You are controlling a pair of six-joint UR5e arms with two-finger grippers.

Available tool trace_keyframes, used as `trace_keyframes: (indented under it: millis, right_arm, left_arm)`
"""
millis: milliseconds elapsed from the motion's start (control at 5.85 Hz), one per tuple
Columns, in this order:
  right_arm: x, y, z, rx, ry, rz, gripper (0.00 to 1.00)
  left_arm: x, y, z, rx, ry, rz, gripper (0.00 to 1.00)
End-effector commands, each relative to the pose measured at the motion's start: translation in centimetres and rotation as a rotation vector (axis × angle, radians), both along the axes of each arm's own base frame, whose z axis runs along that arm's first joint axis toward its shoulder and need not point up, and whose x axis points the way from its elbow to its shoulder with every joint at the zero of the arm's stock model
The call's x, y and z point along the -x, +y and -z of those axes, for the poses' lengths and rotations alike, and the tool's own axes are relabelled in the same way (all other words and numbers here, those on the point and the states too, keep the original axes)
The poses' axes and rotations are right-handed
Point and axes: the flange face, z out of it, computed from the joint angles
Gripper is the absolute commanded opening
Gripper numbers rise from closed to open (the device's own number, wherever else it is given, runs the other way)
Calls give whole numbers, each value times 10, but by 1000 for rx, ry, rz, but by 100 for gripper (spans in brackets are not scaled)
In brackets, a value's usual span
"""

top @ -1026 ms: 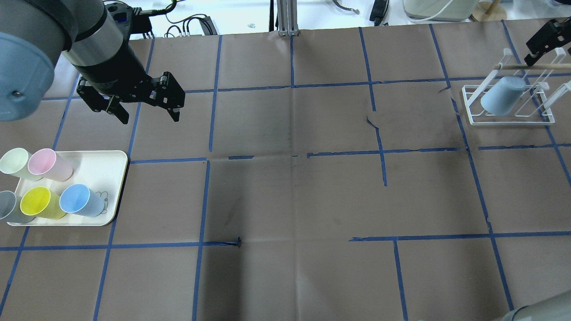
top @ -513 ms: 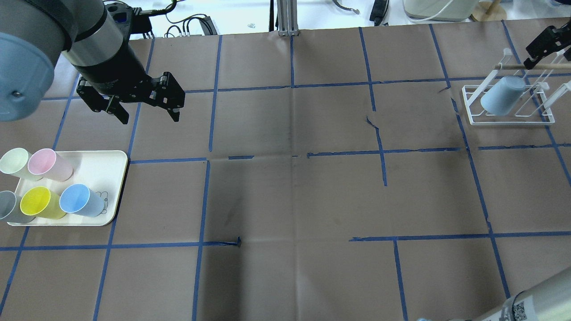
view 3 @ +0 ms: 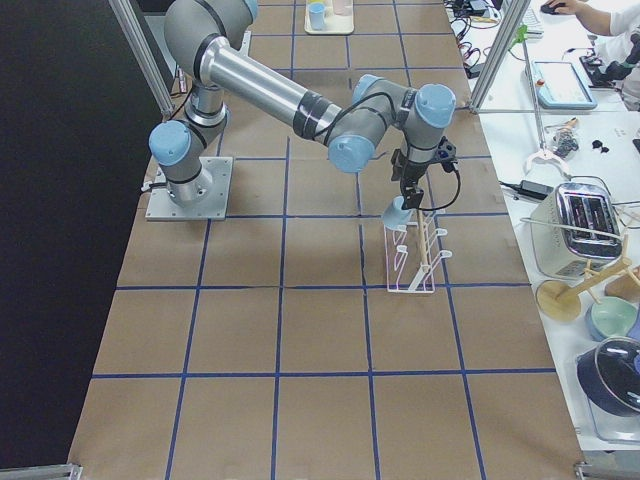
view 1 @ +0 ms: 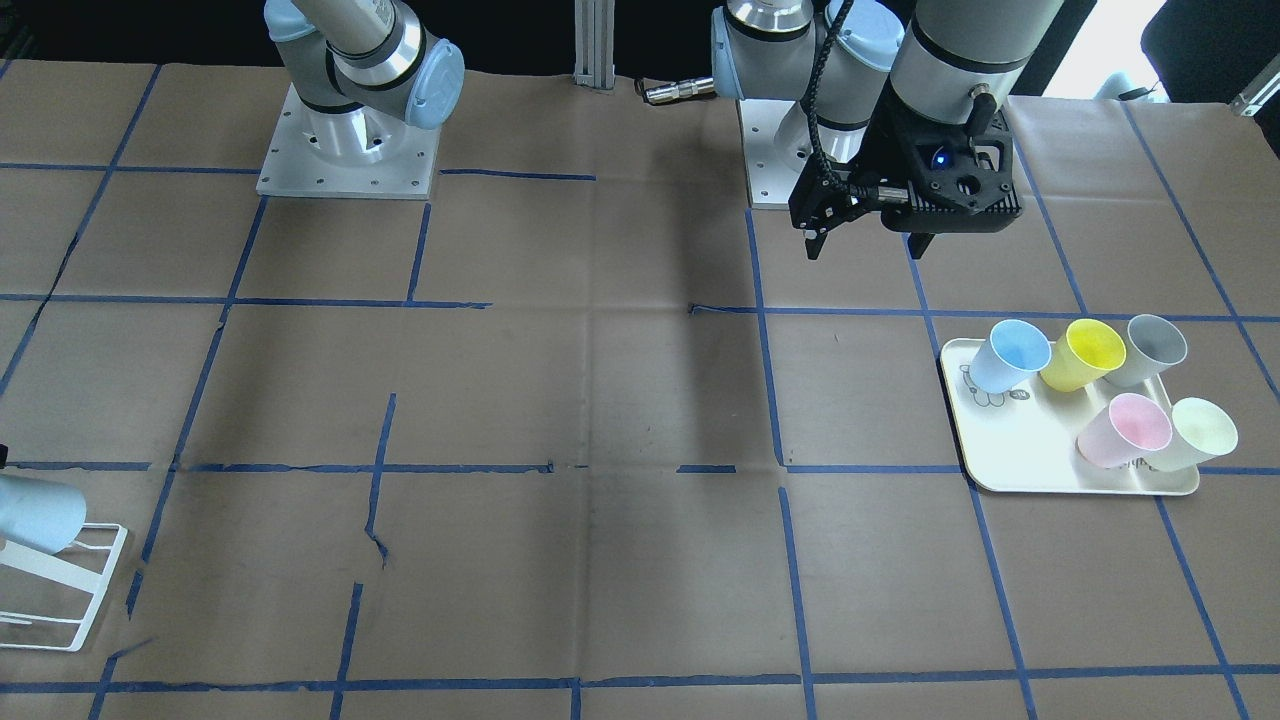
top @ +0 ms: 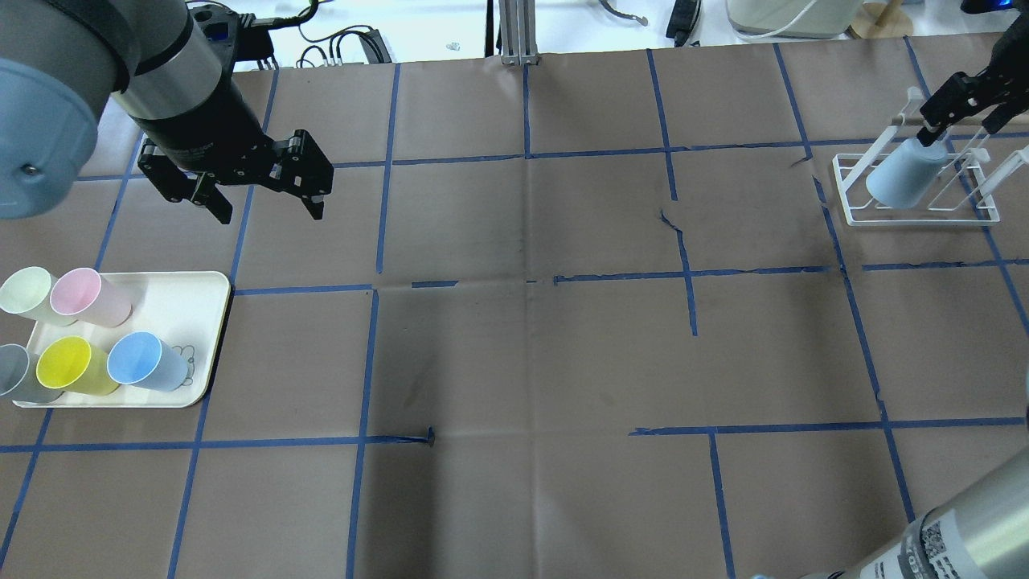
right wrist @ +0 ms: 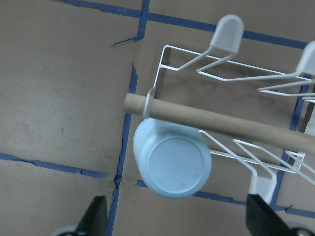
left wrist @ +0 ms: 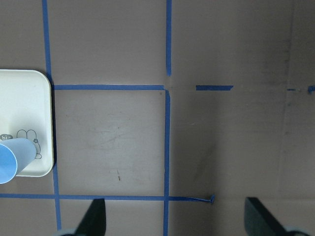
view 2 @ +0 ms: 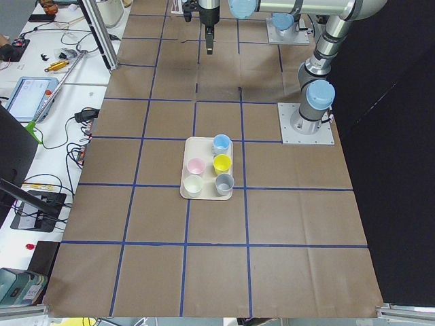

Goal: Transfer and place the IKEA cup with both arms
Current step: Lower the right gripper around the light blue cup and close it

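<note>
One pale-blue IKEA cup point(top: 907, 173) hangs upside down and tilted on a peg of the white wire rack point(top: 916, 221) at the far right. Its base faces the right wrist view point(right wrist: 172, 160). My right gripper point(top: 961, 129) is open and empty just above that cup, apart from it. The other blue cup point(top: 145, 362) stands upright at the near right corner of the cream tray point(top: 181, 305), and it also shows in the left wrist view point(left wrist: 12, 160). My left gripper point(top: 268, 211) is open and empty, in the air beyond the tray.
A pink cup point(top: 88, 296), a yellow cup point(top: 68, 366), a grey cup point(top: 12, 371) and a pale-green cup point(top: 28, 293) share the tray. A wooden rod point(right wrist: 221, 120) crosses the rack above the cup. The arm bases point(view 1: 345, 150) stand at the robot's edge of the table.
My right gripper has moved down and inward over the rack, closer to the hanging cup. The left gripper and all cups have not moved.
</note>
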Motion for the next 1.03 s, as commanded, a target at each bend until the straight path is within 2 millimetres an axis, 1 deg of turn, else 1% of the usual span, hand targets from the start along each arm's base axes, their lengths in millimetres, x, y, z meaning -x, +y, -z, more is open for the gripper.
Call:
trace_keyframes:
  millis: [0,171,342,513,684,855]
  right_arm:
    - [-1,0,33,20,12,7,100]
    - [-7,1,40,7,4,4,100]
    - [-8,0,42,6,3,2,100]
    - [-9,3,49,-6,-1,1,100]
    - [-9,3,50,4,4,2,100]
    - [-6,-2,45,57,31,-4,100]
  left_arm:
    - [0,0,0,0,0,0,98]
    - [0,0,0,0,0,0,98]
    - [0,0,0,0,0,0,98]
    - [0,0,0,1,0,0,98]
    - [0,0,0,0,0,0,98]
    - [0,0,0,1,0,0,98]
